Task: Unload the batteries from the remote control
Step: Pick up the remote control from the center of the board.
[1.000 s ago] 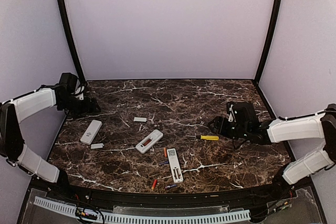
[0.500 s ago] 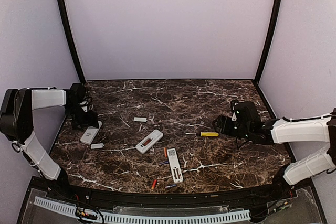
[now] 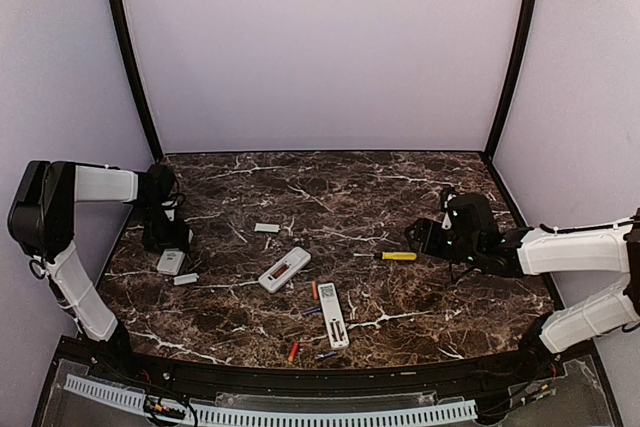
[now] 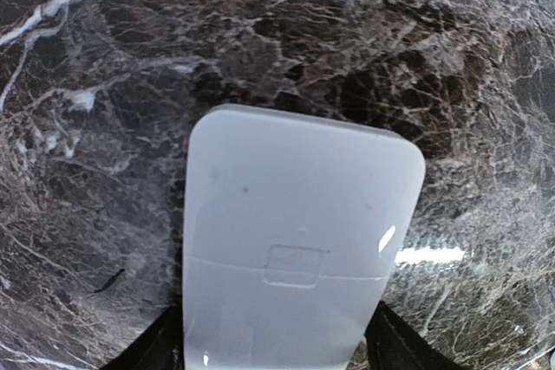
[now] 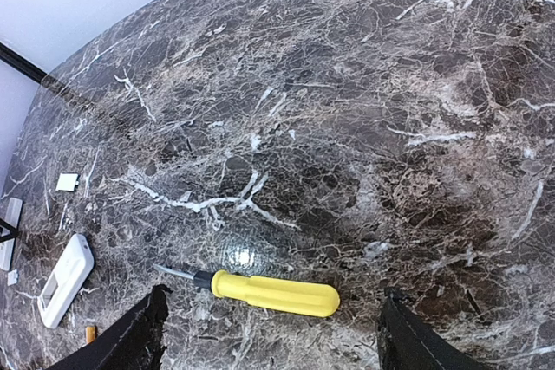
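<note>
Left gripper [image 3: 167, 245] is low at the table's 9 o'clock side, over a white remote [image 4: 295, 240] lying back-up with its cover on. Fingers [image 4: 163, 348] apart, one on each long side of that remote's middle, right against its edges. Can't tell if they actually press it.

Right gripper [image 3: 418, 237] is at 3 o'clock, its fingers [image 5: 143, 340] wide apart and holding nothing. It hovers just above the yellow-handled screwdriver [image 5: 276, 294], which lies flat on the marble table [image 3: 420, 187] with its tip toward 9.

Batteries lie loose on the table toward 6 o'clock, around an open remote [image 3: 333, 314]:
- An orange-red battery [image 3: 314, 290] sits just beside its far-left corner.
- A dark battery [image 3: 312, 309] is close on its 9 o'clock side.
- A second orange-red battery [image 3: 293, 351] is near the front edge, at 7 from it.
- A blue battery [image 3: 326, 355] is just past its near end.

Too small to tell whether any cell sits inside.

A third remote [image 3: 285, 269] lies tilted near table centre. One small white cover plate [image 3: 266, 228] is at 11 from centre. Another cover plate [image 3: 185, 278] is just beside the left remote, at its 5 o'clock.
</note>
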Controlling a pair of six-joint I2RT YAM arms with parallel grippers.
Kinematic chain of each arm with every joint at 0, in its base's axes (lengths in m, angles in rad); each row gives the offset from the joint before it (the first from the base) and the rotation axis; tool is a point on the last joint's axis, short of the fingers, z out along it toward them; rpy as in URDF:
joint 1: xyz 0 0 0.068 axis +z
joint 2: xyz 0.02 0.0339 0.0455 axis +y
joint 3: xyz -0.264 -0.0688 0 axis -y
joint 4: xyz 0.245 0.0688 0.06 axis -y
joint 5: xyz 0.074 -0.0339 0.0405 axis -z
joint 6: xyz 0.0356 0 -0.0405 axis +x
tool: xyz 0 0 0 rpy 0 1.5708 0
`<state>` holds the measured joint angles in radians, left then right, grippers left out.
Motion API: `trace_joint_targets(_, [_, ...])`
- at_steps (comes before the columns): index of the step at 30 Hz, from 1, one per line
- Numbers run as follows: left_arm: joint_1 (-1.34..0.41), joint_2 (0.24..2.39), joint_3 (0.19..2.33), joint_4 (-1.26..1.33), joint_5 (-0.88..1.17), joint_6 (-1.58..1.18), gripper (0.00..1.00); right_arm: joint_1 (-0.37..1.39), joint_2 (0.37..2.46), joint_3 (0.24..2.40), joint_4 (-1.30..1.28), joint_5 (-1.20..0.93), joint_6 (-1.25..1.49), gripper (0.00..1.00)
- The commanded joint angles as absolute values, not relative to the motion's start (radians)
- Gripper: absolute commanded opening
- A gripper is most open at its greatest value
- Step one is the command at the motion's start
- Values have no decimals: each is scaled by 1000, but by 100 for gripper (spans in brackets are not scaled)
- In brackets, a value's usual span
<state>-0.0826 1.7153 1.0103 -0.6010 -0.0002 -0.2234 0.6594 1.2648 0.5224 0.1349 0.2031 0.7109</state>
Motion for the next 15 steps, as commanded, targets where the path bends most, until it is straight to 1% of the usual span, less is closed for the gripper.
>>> trace_joint_targets(1, [-89, 1721, 1023, -638, 12, -216, 66, 666, 1256, 511, 151, 219, 707, 81])
trace_joint_targets(2, [-95, 1721, 1025, -640, -19, -214, 59, 667, 1253, 517, 134, 225, 706, 81])
trace_joint_targets(3, [-97, 1721, 1027, -645, -29, -212, 56, 666, 1247, 523, 112, 231, 710, 81])
trace_joint_targets(4, [-103, 1720, 1026, -646, -39, -211, 50, 667, 1237, 526, 94, 236, 714, 81])
trace_joint_targets(5, [-106, 1720, 1025, -646, -41, -210, 49, 667, 1222, 527, 80, 237, 715, 81])
trace_joint_targets(7, [-117, 1716, 1028, -645, -49, -207, 41, 666, 1177, 522, 63, 239, 720, 82])
trace_joint_targets(12, [-151, 1648, 1017, -631, -84, -204, 34, 666, 1069, 532, 23, 241, 688, 83])
trace_joint_targets(15, [-168, 1555, 999, -595, -74, -201, 33, 665, 1025, 564, -22, 250, 650, 87])
